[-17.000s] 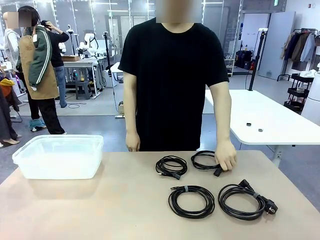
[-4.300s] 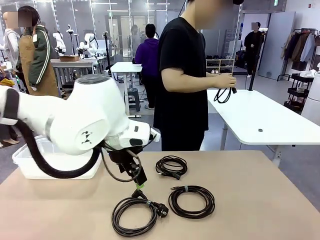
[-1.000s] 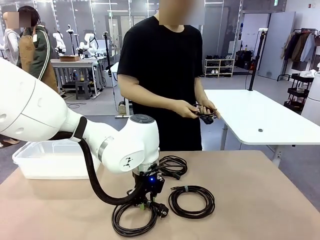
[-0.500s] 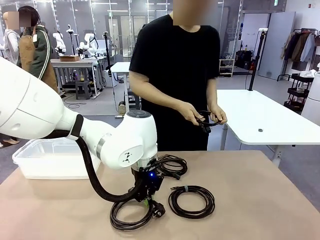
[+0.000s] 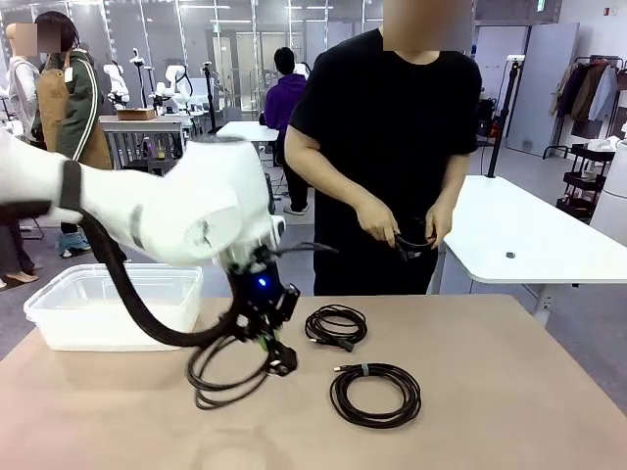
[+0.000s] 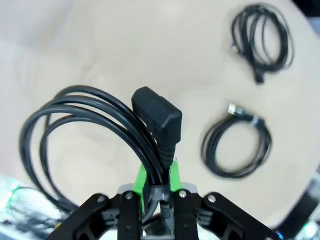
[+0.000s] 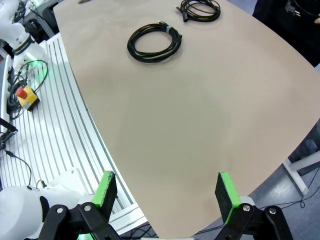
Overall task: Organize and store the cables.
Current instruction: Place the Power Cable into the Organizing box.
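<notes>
My left gripper (image 5: 261,336) is shut on a black cable coil (image 5: 223,378) just below its angled plug (image 6: 157,112), and the coil (image 6: 75,105) hangs in the air above the table. Two more coiled cables lie on the table to its right: a larger one (image 5: 375,395) (image 6: 237,147) nearer me and a smaller one (image 5: 335,326) (image 6: 262,35) farther off. In the right wrist view both show far ahead, the larger coil (image 7: 154,41) and the smaller coil (image 7: 200,9). My right gripper (image 7: 166,190) is open over the table's edge with nothing between its fingers. The person's hands hold another cable (image 5: 411,241).
A clear plastic bin (image 5: 113,309) stands at the far left of the tan table (image 5: 509,392). The person stands at the far edge, right of centre. A white table is behind them at the right.
My left arm has lifted the coil off the table and carried it up and to the left, toward the bin. The person has shifted right and still has the cable in their hands.
</notes>
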Robot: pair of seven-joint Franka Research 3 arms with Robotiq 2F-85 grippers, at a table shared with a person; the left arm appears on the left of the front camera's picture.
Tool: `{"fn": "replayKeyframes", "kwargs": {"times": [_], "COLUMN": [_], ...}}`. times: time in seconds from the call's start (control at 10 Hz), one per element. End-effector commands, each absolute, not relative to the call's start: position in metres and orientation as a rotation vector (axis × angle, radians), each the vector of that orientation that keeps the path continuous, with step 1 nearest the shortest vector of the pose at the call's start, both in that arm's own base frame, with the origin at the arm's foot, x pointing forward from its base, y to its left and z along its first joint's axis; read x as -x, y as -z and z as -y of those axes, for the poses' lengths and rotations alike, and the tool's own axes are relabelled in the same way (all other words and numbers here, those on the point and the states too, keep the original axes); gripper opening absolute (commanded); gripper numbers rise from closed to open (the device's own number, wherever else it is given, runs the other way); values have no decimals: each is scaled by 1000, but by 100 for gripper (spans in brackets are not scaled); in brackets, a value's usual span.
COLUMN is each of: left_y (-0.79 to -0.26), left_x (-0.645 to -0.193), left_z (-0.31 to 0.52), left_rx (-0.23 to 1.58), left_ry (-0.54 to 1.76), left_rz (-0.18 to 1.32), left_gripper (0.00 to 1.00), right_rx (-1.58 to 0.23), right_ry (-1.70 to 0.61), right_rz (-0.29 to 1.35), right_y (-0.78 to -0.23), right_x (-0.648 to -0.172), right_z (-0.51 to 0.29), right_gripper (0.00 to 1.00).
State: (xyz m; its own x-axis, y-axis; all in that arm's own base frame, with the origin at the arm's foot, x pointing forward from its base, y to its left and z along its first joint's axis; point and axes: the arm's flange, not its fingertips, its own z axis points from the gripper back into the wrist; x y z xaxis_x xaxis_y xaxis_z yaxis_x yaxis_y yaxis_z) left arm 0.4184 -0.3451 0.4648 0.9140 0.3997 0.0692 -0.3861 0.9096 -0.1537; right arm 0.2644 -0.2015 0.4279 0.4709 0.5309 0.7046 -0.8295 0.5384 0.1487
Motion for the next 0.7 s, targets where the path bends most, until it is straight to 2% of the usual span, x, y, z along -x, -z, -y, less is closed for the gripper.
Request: {"fn": "replayKeyframes", "kwargs": {"times": [0.0,0.3,0.6], "left_y": [-504,-541,-554], "left_x": [-415,-426,-454], "left_z": [320,286,243], "left_rx": [54,-23,-134], "left_ry": [-228,29,107], "left_rz": [106,244,331], "left_gripper": [0,0,0], "right_rx": [-525,-525,-525], "right_ry": [-897,-897,-897], "right_rz": [666,666,666], "right_y": [-428,-428,-428], "right_x": [-264,-264,-264], "right_z": [203,203,203], "right_gripper": [100,100,100]}}
